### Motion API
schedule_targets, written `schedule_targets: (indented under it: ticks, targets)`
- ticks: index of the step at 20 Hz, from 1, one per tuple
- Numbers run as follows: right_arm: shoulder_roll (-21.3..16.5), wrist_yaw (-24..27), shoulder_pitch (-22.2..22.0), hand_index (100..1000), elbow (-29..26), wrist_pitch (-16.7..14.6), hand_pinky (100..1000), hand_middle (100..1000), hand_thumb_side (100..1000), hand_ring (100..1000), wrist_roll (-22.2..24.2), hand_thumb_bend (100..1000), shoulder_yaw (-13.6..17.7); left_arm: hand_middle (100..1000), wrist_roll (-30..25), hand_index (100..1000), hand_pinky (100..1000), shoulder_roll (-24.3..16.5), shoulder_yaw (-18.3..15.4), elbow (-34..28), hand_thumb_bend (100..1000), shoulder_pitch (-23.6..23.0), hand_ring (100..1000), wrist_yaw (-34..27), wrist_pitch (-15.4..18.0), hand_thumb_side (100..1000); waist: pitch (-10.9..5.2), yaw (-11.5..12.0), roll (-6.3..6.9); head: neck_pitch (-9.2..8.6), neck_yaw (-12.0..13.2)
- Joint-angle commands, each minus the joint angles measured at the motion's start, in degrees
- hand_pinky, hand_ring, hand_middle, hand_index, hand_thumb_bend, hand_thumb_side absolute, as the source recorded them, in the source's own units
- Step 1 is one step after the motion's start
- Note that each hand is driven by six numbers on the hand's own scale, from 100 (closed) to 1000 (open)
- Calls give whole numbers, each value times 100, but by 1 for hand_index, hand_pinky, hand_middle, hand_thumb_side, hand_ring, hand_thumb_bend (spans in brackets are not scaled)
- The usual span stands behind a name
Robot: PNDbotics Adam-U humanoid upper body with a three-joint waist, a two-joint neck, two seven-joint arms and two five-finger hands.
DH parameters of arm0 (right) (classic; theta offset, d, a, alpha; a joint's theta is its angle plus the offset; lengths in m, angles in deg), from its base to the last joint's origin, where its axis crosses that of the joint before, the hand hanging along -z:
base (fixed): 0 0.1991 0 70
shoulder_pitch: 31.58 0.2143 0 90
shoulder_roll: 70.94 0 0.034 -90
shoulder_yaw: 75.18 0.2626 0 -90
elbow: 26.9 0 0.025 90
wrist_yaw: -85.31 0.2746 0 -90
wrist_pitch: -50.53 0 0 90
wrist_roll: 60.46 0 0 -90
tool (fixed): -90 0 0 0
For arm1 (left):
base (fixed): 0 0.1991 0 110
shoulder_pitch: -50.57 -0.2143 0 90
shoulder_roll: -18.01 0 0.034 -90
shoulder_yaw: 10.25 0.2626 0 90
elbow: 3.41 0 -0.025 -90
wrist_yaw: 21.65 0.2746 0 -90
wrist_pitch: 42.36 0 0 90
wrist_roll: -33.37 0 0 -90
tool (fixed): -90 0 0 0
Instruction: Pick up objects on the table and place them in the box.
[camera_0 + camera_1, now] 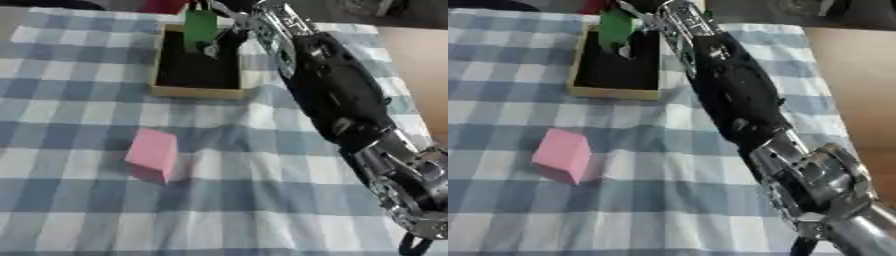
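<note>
A green block (pixel 200 27) hangs over the far end of the wooden box (pixel 194 92), whose inside is dark. My right hand (pixel 229 24) is shut on that block, its fingers curled along the block's right side. The right arm stretches from the lower right corner up across the table to the box. A pink block (pixel 152 152) stands on the blue-and-white checked cloth (pixel 79 210), in front of the box and to the left of the arm. My left hand shows in neither view.
A red thing (pixel 163 5) sits beyond the box at the far edge. The cloth's right edge (pixel 404 75) runs beside the arm, with brown table top past it. Open cloth lies left of and in front of the pink block.
</note>
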Motion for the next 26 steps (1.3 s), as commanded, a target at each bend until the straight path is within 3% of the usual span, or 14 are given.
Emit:
schedule_targets:
  ticks: [1,5,6,8,14,18,26]
  targets:
    - [14,-74,181,644,170,-38,773,447,282,700,87,103,73,617,-25,739,599,-61,-27,-111,100,59,531,-17,-1,894,-99,13,74,-68,-10]
    - [89,-133,165,717,461,-47,783,532,317,752,135,151,143,617,-18,738,599,-52,-29,-111,100,54,531,-12,-6,894,-95,22,84,-77,5]
    - [106,-165,164,760,515,-33,791,595,316,784,120,186,160,617,-18,738,599,-50,-28,-111,100,54,531,-13,-5,892,-92,23,86,-79,8]
    - [141,-276,158,773,597,22,792,613,329,794,67,196,192,616,-22,738,598,-45,-25,-111,100,53,530,-14,-7,895,-87,26,91,-76,9]
    - [148,-774,152,850,554,381,834,712,360,865,-222,373,246,617,-29,737,598,-29,-25,-111,100,42,530,-7,-12,895,-72,29,104,-61,25]
    - [142,-1051,157,865,428,564,843,719,374,873,-307,452,268,617,-35,738,599,-30,-25,-111,100,44,529,-4,-21,895,-76,21,106,-52,28]
    - [92,-1021,127,872,99,690,847,708,384,873,-294,466,325,617,-40,737,599,-47,-26,-111,100,39,530,-2,-28,892,-105,5,112,-33,65]
